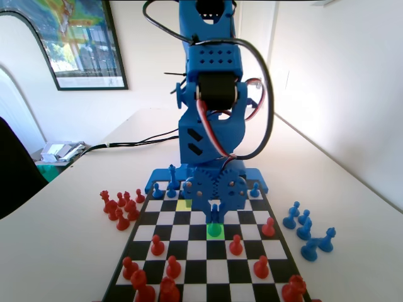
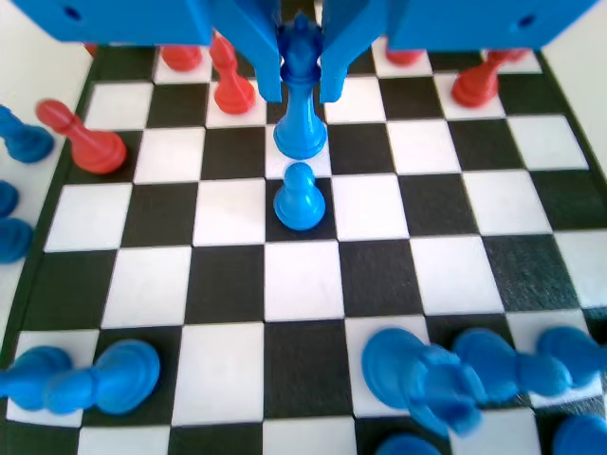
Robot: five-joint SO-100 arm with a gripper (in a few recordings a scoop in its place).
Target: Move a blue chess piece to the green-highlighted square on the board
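Note:
In the wrist view a tall blue chess piece [image 2: 302,118] with a crowned head stands upright on the board [image 2: 228,284]. My gripper [image 2: 302,90] is closing on its head, one jaw on each side. A small blue pawn [image 2: 300,199] stands one square nearer the camera, just clear of the jaws. In the fixed view the gripper [image 1: 215,217] hangs low over the green-highlighted square [image 1: 215,230], where the base of the tall piece shows tinted green. A paler yellow-green square [image 1: 184,204] lies up and to the left of it.
Red pieces [image 1: 157,245] stand on the near half of the board in the fixed view. Captured red pieces [image 1: 119,207] crowd its left side and blue ones [image 1: 305,226] its right. Blue back-row pieces [image 2: 446,374] fill the bottom of the wrist view.

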